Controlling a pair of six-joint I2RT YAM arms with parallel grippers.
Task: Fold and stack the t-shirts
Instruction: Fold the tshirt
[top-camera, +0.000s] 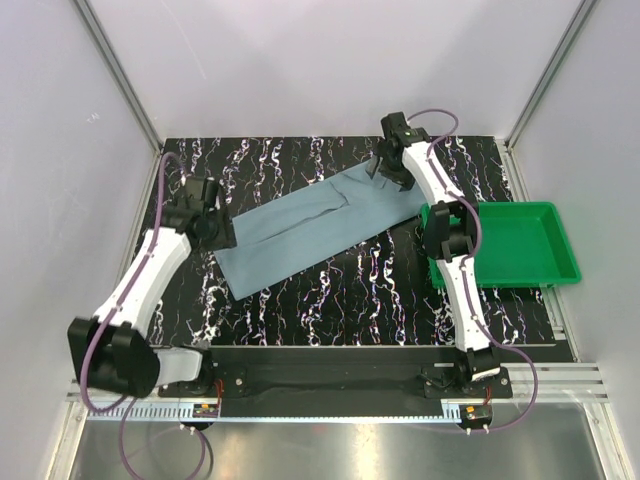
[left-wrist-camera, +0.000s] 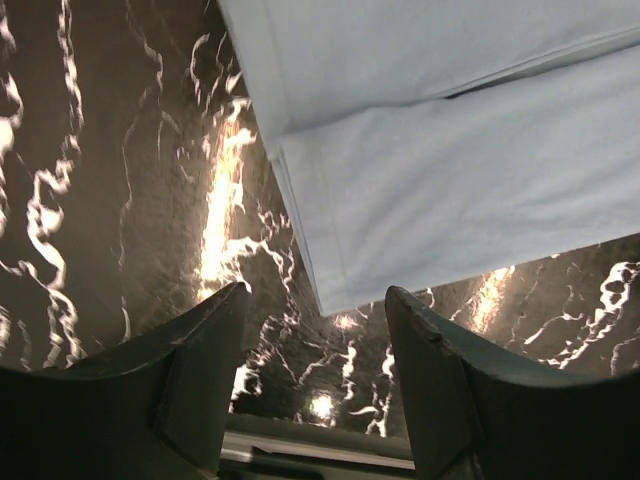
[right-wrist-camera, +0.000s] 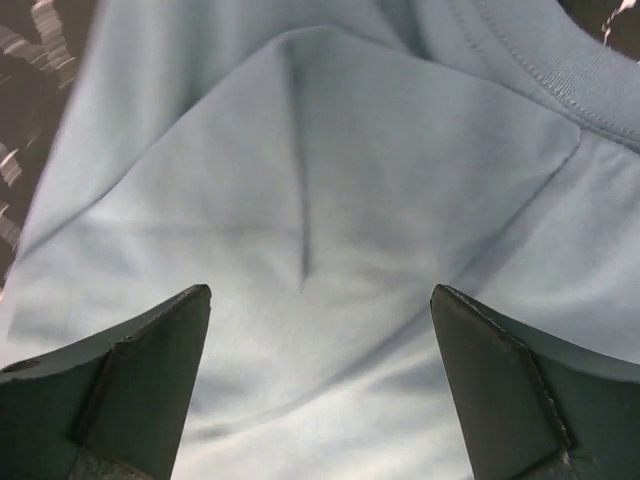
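Observation:
The blue-grey t-shirt (top-camera: 310, 225) lies flat on the table as a long folded strip, running from near left to far right. My left gripper (top-camera: 222, 232) hovers at its left end. In the left wrist view that gripper (left-wrist-camera: 318, 292) is open with only table between the fingers, and the t-shirt's hem corner (left-wrist-camera: 420, 190) lies just ahead of the tips. My right gripper (top-camera: 385, 172) is over the far right end. Seen from the right wrist, it (right-wrist-camera: 320, 292) stands wide open above the folded cloth (right-wrist-camera: 330, 180), with the collar (right-wrist-camera: 560, 70) at the upper right.
A green plastic tray (top-camera: 545, 262) sits at the table's right side, beside the right arm's elbow. The table top (top-camera: 330, 300) is black with white marbling. Grey walls with metal rails close in the left, right and back.

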